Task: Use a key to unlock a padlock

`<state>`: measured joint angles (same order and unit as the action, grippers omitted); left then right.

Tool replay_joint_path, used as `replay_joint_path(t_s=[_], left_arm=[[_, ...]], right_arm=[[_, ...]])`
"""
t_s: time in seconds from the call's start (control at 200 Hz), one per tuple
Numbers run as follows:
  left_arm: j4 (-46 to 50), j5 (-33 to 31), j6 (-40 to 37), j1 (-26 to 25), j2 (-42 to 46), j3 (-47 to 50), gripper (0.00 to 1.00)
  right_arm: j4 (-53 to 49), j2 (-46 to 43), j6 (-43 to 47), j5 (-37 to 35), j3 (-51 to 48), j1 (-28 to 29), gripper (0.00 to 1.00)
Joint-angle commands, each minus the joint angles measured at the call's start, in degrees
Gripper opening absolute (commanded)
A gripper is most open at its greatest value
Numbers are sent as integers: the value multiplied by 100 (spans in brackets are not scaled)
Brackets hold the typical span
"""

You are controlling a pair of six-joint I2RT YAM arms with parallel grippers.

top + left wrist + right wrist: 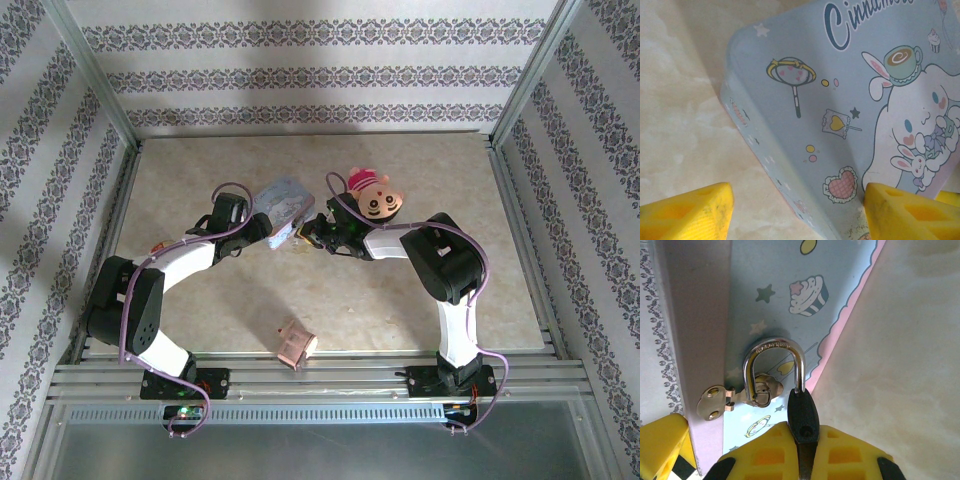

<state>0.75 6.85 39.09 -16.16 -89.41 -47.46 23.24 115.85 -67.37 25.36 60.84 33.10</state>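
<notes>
Your table (400,310) is a pale marbled surface. The pale-blue cartoon tin (282,203) sits near its middle, and both arms reach in to it, one from each side.

The left gripper (799,192) is at the tin's left end with its jaws wide. One yellow finger (695,212) hangs over bare table just beside the tin's wall and the other sits against the printed lid. You cannot tell from here whether it presses on the tin.

A pink-and-brown plush toy (372,197) lies just right of the tin. A pinkish-copper box (295,343) lies well apart from the tin, on the side towards the arm bases.

The right gripper (802,432) is at the tin's right end, clamped shut on the dark body of the padlock (802,412). The padlock hangs on the tin's front, with its silvery shackle threaded through the small hasp (760,390) there. In the right wrist view the shackle's right leg runs into the dark body, while its left leg ends at the hasp ring.
</notes>
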Motion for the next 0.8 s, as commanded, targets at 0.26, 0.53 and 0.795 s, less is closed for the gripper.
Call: replay_joint_path(t_s=[0.26, 0.53, 0.795], left_arm=[[525, 105, 37, -62, 45, 233, 64], [458, 164, 88, -19, 173, 172, 68], [379, 191, 141, 54, 318, 168, 75]], right_arm=[[238, -200, 65, -71, -167, -76, 0], [92, -473, 233, -202, -411, -119, 0], [31, -614, 312, -225, -552, -138, 0]])
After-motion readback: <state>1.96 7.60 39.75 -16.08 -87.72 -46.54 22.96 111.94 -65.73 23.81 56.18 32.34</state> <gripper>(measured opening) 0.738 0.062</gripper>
